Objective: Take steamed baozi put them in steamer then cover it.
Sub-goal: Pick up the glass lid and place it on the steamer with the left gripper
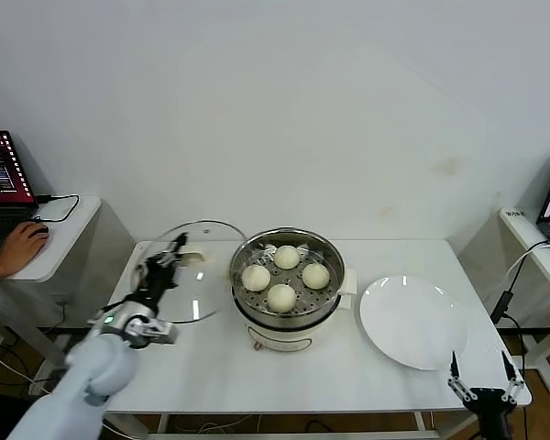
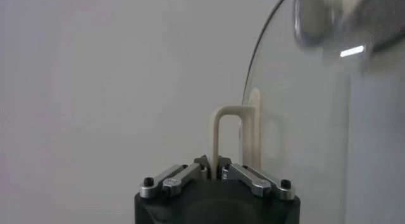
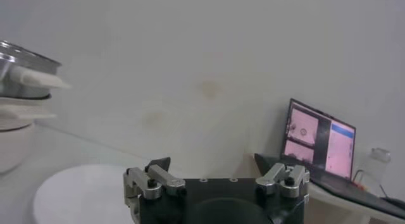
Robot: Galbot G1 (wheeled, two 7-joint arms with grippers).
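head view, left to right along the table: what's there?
left pincer shut on the lid handle → steamer holding four baozi → white plate → right pincer, open, parked at the near right table edge.

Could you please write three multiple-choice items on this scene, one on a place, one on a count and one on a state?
1. Where is the white plate?
A. to the robot's right of the steamer
B. inside the steamer
C. under the lid

2. How many buns lie in the steamer?
A. two
B. four
C. six

3. What is the left gripper doing?
A. hanging open
B. shut on a bun
C. shut on the lid's handle

Answers: 1 A, the plate lies bare beside the steamer; 2 B, four show on the tray; 3 C, its fingers clamp the handle.
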